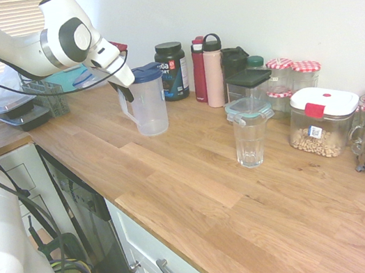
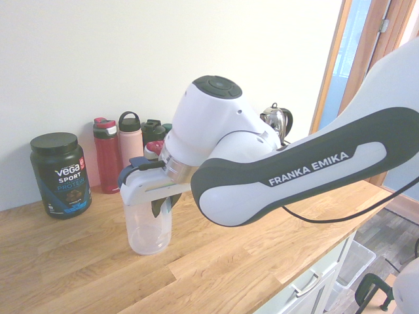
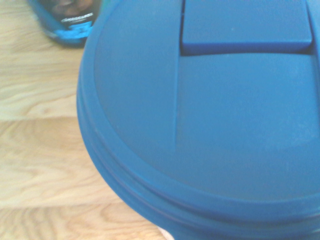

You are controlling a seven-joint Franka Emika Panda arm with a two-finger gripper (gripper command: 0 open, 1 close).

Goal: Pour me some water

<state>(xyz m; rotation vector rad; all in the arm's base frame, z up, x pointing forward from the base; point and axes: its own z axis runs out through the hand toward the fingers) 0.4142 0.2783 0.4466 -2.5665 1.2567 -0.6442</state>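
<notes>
My jaws look closed on the handle [image 1: 130,118], likely so the upright pitcher [image 1: 152,108] can tilt for pouring.

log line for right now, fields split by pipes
gripper: shut at handle side | clear plastic pitcher with blue lid: upright on wooden counter | clear ridged glass: upright, apart | pouring: not begun

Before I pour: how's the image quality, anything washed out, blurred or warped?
First exterior view: pale and hazy, blinds washed out near white. Second exterior view: the arm looms large up close, its print still sharp. Wrist view: blue lid soft, protein tub's small print blurred.
</notes>
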